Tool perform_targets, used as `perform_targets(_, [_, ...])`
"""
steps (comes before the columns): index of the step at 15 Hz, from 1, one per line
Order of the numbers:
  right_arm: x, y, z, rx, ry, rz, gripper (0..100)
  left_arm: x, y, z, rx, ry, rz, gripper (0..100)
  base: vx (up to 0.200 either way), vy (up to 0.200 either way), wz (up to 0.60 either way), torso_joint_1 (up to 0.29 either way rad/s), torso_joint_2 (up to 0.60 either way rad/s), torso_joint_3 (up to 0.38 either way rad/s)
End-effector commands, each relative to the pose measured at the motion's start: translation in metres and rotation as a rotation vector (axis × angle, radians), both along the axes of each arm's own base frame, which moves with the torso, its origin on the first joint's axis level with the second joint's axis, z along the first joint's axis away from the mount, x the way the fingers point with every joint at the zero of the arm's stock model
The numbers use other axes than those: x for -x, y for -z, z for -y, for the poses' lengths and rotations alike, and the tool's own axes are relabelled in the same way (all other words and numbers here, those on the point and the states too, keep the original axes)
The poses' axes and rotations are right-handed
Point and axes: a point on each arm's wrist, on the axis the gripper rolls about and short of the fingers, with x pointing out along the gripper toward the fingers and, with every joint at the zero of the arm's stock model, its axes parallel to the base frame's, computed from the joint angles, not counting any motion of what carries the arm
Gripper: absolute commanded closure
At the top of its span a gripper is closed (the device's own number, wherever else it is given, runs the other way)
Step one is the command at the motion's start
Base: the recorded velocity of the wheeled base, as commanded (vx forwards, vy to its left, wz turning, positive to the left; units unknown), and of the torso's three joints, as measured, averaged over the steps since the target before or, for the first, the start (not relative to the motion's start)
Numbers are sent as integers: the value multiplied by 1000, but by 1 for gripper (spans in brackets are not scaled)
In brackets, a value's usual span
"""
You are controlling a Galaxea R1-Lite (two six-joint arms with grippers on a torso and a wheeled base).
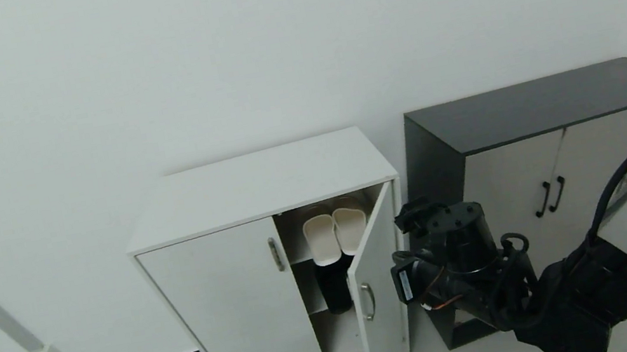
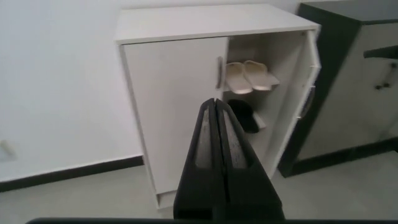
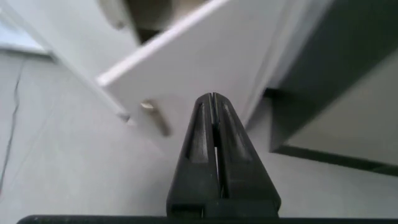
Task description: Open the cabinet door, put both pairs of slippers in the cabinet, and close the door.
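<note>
Cabinet door (image 1: 376, 294) ajar, cream slippers (image 1: 336, 233) shelved above black slippers (image 1: 335, 285), left gripper (image 2: 215, 102), right gripper (image 3: 212, 97) both closed.

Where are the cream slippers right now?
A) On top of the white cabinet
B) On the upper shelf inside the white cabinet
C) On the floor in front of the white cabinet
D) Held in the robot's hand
B: the cream slippers lie side by side on the upper shelf inside the white cabinet, seen past its half-open door, just above the black slippers.
</note>
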Motion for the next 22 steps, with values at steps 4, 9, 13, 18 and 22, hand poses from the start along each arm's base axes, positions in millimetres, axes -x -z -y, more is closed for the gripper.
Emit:
perform_targets(4, [0,1,10,-20,-35,43,100,0,0,0,1,-1,-1,100,0,0,150,3,1,1])
perform_targets(9, [8,-8,24,-24,-42,48,100,0,0,0,1,-1,-1,100,0,0,0,0,0,0])
perform_targets(13, [30,-9,51,15,-28,8,100,0,0,0,-1,-1,-1,100,100,0,0,1,5,0])
perform_targets(18, [45,16,64,105,-35,-71,100,0,0,0,1,-1,-1,100,120,0,0,-7,-3,2])
perform_targets(22, [32,34,53,120,-37,-103,100,0,0,0,1,-1,-1,100,0,0,0,0,0,0])
